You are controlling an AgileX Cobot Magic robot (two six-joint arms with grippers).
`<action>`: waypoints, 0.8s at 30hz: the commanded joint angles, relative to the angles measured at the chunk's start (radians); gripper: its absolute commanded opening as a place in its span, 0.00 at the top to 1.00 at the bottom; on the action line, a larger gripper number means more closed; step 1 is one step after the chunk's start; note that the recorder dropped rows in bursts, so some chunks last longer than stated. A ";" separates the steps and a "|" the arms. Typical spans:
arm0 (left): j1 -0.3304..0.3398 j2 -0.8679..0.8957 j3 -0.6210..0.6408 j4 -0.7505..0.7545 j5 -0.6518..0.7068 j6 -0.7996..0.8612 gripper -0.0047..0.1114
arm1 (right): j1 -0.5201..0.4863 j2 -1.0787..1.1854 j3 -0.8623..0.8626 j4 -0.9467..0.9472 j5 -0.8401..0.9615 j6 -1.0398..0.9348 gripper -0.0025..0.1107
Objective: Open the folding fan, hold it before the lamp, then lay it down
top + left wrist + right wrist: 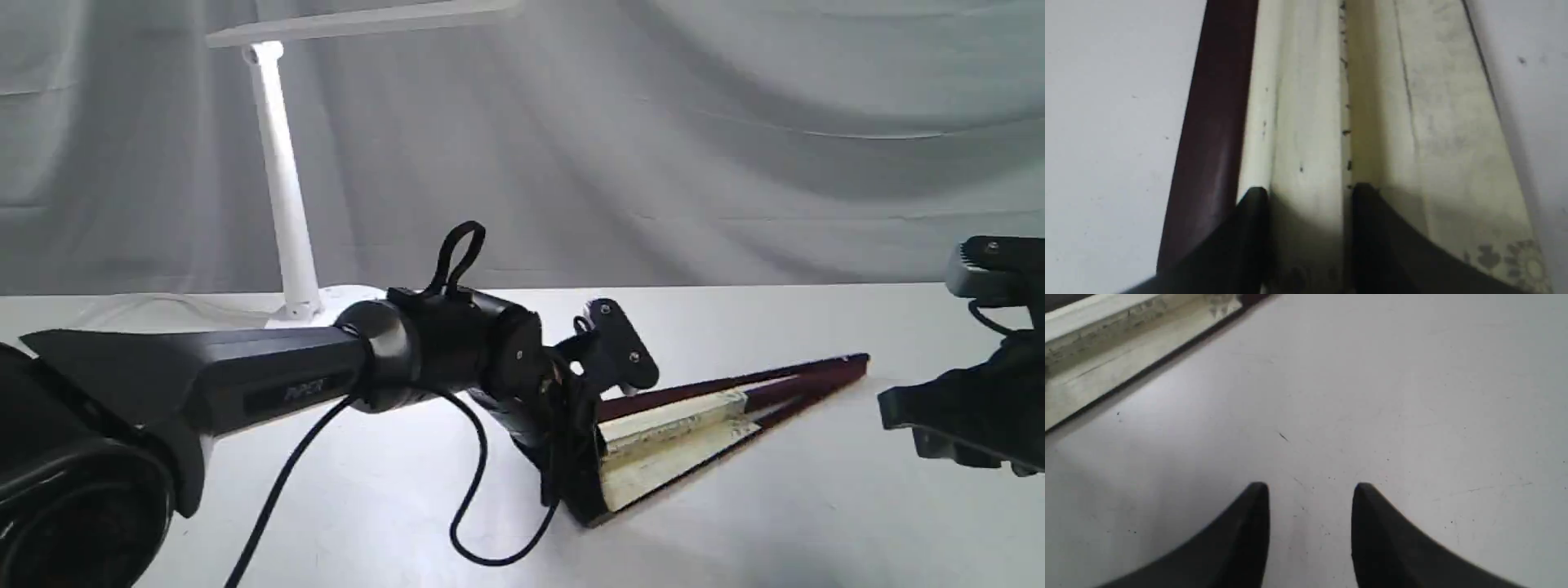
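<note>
Left arm hogs the front of the exterior view, its left gripper down at the wide end of the one folding fan. It lies barely spread on the white table, with maroon guards and a cream leaf. One lamp stands behind, and the right gripper hangs off to the side

Left wrist view: jaws straddle a cream fold, can't tell if they're pinching it

Right wrist view: jaws partly open over the tabletop, fan's edge off to one side

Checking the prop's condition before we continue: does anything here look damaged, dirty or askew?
The folding fan, lying partly splayed on the table, has a printed, patterned cream leaf. The lamp stands upright; nothing spilled.
</note>
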 commanded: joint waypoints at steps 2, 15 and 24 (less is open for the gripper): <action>-0.005 -0.035 0.006 -0.042 0.081 0.208 0.91 | 0.004 -0.003 -0.002 -0.004 -0.005 -0.013 0.67; -0.005 -0.059 0.006 0.110 0.081 0.263 0.61 | 0.004 -0.003 -0.002 -0.004 -0.004 -0.025 0.67; -0.005 -0.065 -0.002 0.089 0.014 -0.018 0.43 | 0.004 -0.003 -0.002 -0.004 -0.004 -0.025 0.67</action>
